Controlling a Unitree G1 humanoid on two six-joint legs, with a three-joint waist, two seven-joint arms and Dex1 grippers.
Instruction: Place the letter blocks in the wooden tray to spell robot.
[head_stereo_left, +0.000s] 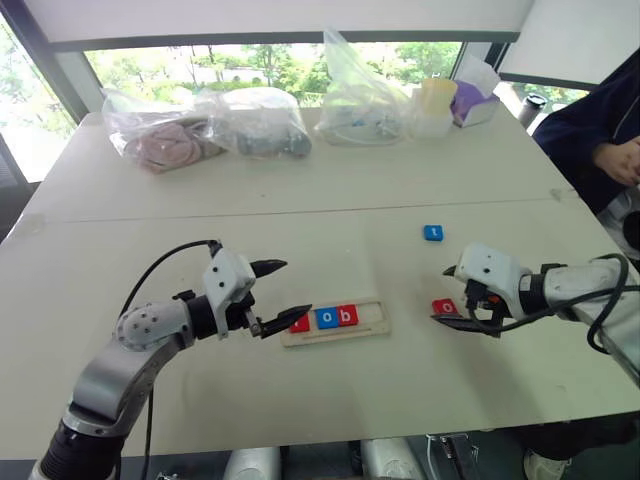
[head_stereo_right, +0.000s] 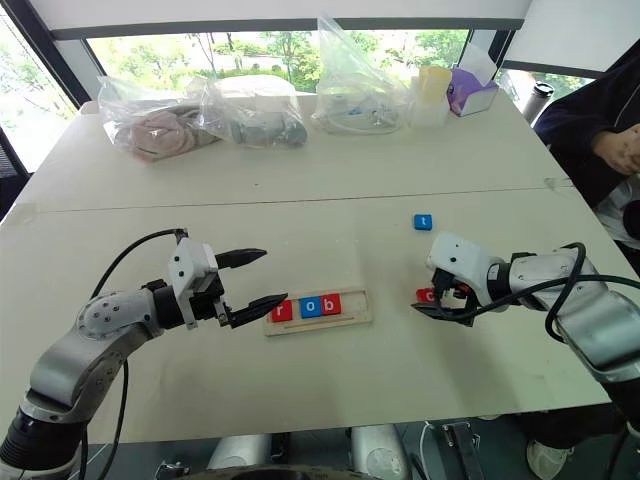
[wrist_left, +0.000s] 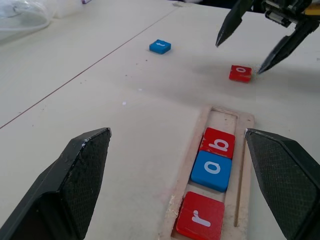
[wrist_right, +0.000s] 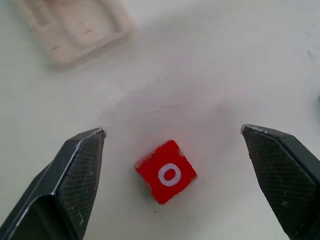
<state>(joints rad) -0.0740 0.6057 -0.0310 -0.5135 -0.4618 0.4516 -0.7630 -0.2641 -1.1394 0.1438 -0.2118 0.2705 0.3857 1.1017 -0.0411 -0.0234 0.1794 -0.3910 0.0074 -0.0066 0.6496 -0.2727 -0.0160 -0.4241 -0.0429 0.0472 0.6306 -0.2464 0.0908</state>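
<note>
Two wide-open empty grippers, right gripper (wrist_right: 172, 145) over red "o" block (wrist_right: 166, 171).

Table (head_stereo_left: 300, 200): white, seam running across the middle.
Far edge, left: clear plastic bag (head_stereo_left: 160, 135) w/ pinkish stuff inside.
Next to it: 2nd clear bag (head_stereo_left: 262, 125), grey contents.
Far edge, centre: tall clear bag (head_stereo_left: 362, 95), contents unclear.
Far right corner: pale cup (head_stereo_left: 437, 100), purple box (head_stereo_left: 472, 100) just beside.
Right edge: person (head_stereo_left: 600, 140), dark sleeve, hand near table.
Behind: window (head_stereo_left: 250, 60), greenery outside.
</note>
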